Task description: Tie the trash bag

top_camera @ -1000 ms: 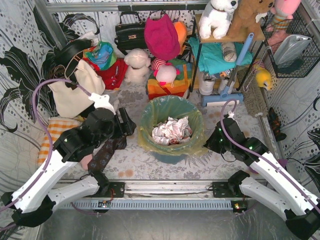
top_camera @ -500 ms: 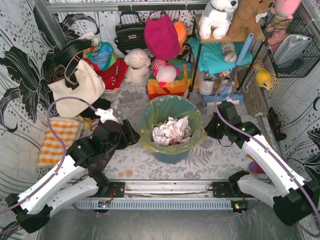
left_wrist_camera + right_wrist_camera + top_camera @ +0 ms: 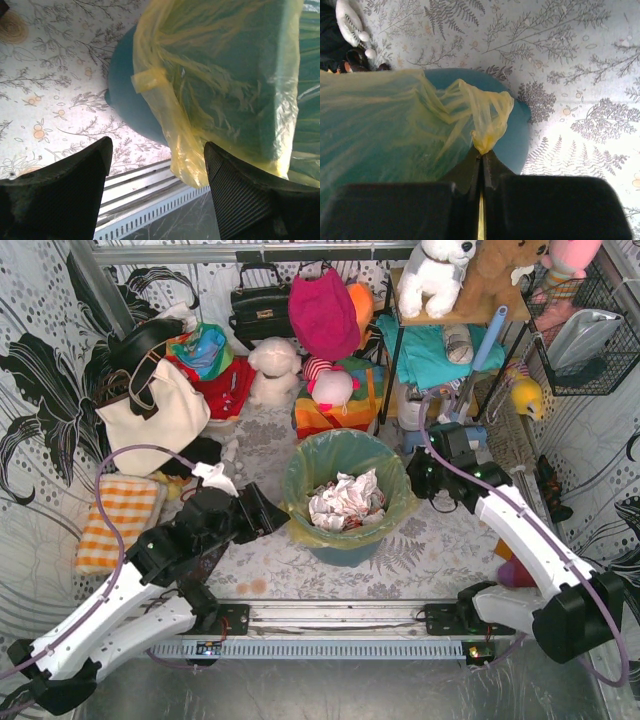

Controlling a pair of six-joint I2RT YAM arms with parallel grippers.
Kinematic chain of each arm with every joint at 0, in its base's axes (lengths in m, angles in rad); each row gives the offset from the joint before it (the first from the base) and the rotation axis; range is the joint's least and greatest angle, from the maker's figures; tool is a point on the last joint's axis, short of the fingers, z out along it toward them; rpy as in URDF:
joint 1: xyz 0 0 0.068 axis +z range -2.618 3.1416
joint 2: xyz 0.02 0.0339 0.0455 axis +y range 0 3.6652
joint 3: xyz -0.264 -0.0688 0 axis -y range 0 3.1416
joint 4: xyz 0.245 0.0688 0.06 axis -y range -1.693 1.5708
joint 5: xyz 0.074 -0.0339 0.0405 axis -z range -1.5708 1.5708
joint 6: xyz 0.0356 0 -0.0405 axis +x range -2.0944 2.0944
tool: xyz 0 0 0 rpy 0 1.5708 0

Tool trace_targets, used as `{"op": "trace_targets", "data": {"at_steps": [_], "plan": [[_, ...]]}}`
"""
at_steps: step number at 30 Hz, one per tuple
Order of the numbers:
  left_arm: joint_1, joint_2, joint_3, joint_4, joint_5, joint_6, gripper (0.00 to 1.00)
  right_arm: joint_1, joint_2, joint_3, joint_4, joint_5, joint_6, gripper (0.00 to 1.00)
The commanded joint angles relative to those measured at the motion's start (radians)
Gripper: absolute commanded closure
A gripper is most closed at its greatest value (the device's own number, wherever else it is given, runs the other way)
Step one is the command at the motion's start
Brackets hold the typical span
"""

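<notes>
Floral tabletop [image 3: 420, 550] underneath. Left gripper [image 3: 157, 150] spread wide, trash bag [image 3: 225, 75] just ahead of it, lining teal bucket [image 3: 125, 100]. Only the right wrist view shows right gripper [image 3: 481, 156] pinching a bag corner. Both grippers have moved since a second ago.

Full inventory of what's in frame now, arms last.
trash bag: 1, yellow-green, lining the bucket
bucket: 1, teal, centre
crumpled paper: 1 wad, white-pink, inside the trash bag
tote: 1, cream, dark straps, back left
handbag: 1, black, back wall
checked cloth: 1, orange-white, far left
plush toys: several, white, brown, pink, back and shelf
left end effector: 1, black, open, at the trash bag's left side
right end effector: 1, black, shut on the trash bag's right rim
</notes>
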Motion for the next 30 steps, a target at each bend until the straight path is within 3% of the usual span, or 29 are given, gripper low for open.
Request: {"op": "trace_targets", "data": {"at_steps": [1, 7, 14, 18, 30], "plan": [[-0.002, 0.007, 0.006, 0.023, 0.095, 0.0, 0.19, -0.004, -0.102, -0.057, -0.003, -0.036, 0.037, 1.0], [-0.003, 0.083, -0.046, 0.107, 0.161, 0.031, 0.21, 0.006, -0.206, -0.109, -0.04, -0.041, 0.084, 1.0], [-0.002, 0.145, -0.067, 0.055, 0.126, 0.078, 0.43, 0.009, -0.23, -0.131, -0.039, -0.049, 0.096, 1.0], [-0.002, 0.173, -0.079, 0.037, 0.086, 0.101, 0.49, 0.009, -0.222, -0.135, -0.026, -0.069, 0.094, 1.0], [-0.002, 0.295, -0.058, -0.029, -0.079, 0.088, 0.54, 0.01, -0.233, -0.139, -0.032, -0.081, 0.095, 1.0]]}}
